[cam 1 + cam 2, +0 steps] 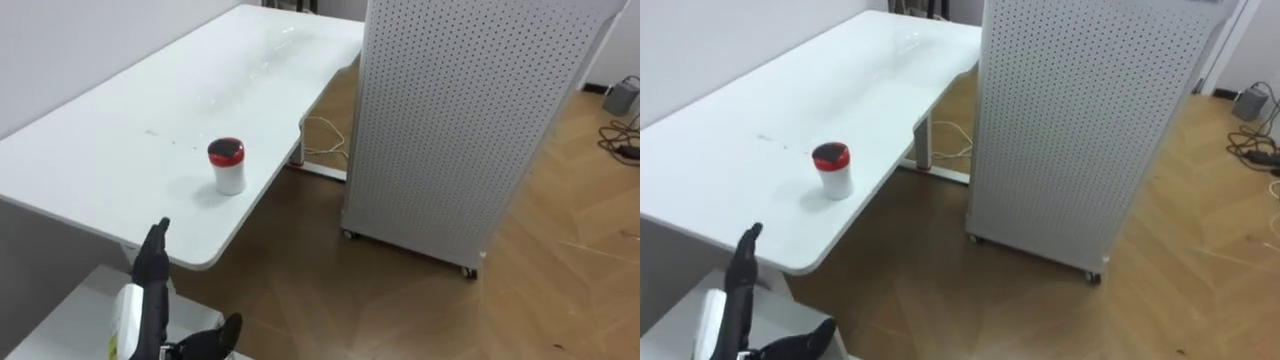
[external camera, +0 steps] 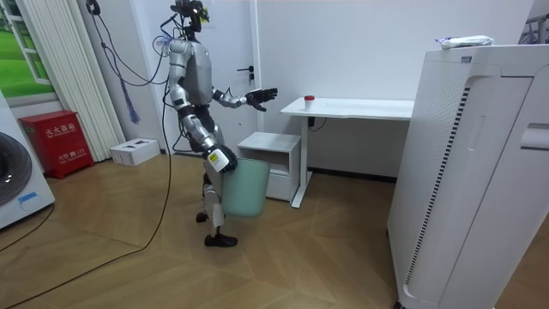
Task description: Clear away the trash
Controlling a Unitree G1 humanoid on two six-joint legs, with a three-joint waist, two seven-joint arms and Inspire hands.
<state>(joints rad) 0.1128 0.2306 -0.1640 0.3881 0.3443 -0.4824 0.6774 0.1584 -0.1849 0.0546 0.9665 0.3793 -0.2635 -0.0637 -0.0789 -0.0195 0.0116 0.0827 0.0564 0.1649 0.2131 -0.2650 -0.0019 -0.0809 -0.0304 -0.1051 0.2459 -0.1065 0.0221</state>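
The step in hand is, in my judgement, the reach toward the garbage; it is not grasped yet.

Nearest, at the lower left of the eye views, the left hand [image 1: 152, 300] is raised with its fingers [image 1: 156, 245] straight and apart from the thumb, holding nothing. Under it is a low white cabinet [image 1: 60, 315]. In the room view the right hand [image 2: 218, 160] hangs low at the rim of a pale green bin [image 2: 246, 193]; its fingers grip the rim.

Just beyond the left hand begins the white surface [image 1: 100, 160]. On it, near the rounded near edge and a little to the right of the hand, stands the garbage: a small white cup with a red lid [image 1: 227, 165], upright and alone. The hand is short of it and not touching.

To the right, across a strip of wooden floor, stands a tall white perforated unit [image 1: 450, 130].

The next move probably calls for bringing the left hand forward and slightly right, around the cup's side, then closing the fingers gently so it does not tip, and carrying it to the bin.
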